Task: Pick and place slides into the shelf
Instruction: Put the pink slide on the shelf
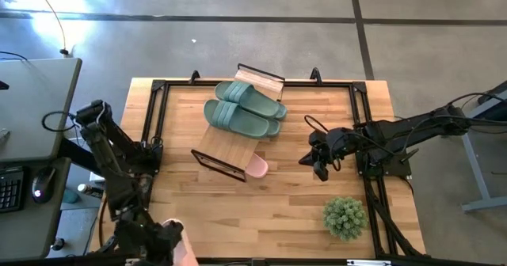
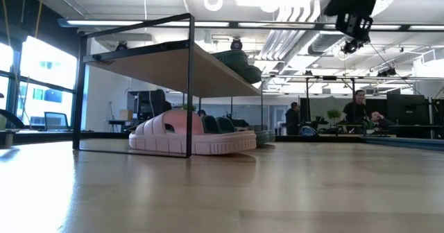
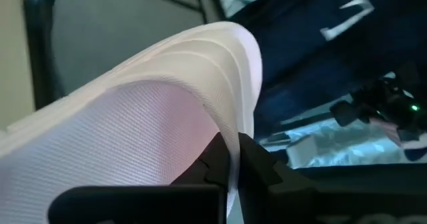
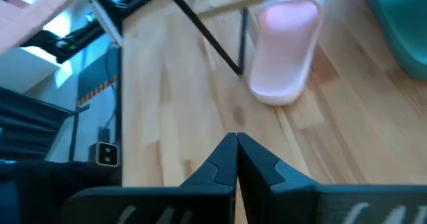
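Pale pink slide (image 3: 153, 111) clamped by left pincer (image 3: 233, 159) off the surface's near-left corner, right pincer (image 4: 237, 159) closed, held above surface (image 1: 285, 195) beside shelf (image 1: 230, 143), two green slides (image 1: 242, 108) laid on top

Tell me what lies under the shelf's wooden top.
Under the shelf lies a pink slide, its end poking out at the front edge. Green slides show behind it in the low view; the plank covers everything else from above.

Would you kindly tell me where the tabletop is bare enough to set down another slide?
Bare wood lies between the shelf and the potted plant, and along the near edge. The shelf top is crowded with green slides; a pink slide sits beneath.
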